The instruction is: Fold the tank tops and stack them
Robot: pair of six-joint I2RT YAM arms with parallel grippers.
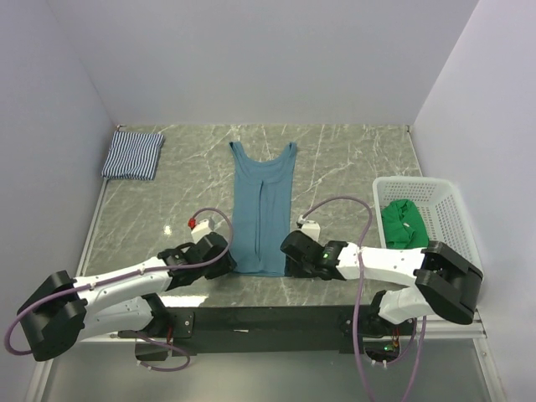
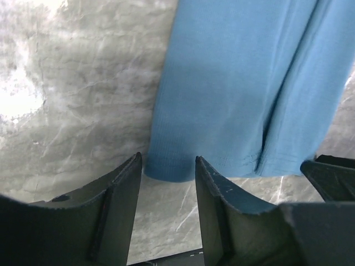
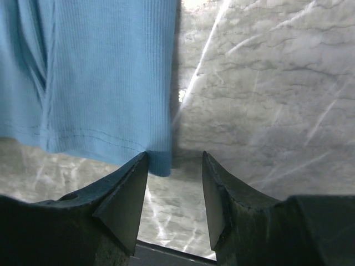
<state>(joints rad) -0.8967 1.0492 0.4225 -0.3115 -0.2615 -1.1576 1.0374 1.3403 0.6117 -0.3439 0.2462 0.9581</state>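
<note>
Fold in hand: teal top [image 1: 261, 213], sides already turned in, lies flat on tabletop [image 1: 352, 159], awaiting its crosswise fold.
Left hand [image 2: 167, 160]: jaws parted, empty, at its near-left hem corner.
Right hand [image 3: 175, 155]: parted, empty, at its near-right corner.
Next: probably pinch both corners, drag top flat toward near table edge.

Bare worktop [image 1: 352, 159] was left open on both sides of the teal tank top [image 1: 262, 209], which was laid lengthwise down the middle. The far-left corner was occupied by the folded striped tank top [image 1: 132, 155]. The right edge was blocked by the white basket [image 1: 452, 213], the green tank top [image 1: 402, 224] inside. The near hem was flanked by the left gripper [image 2: 168, 166] and right gripper [image 3: 175, 163], jaws parted.
</note>
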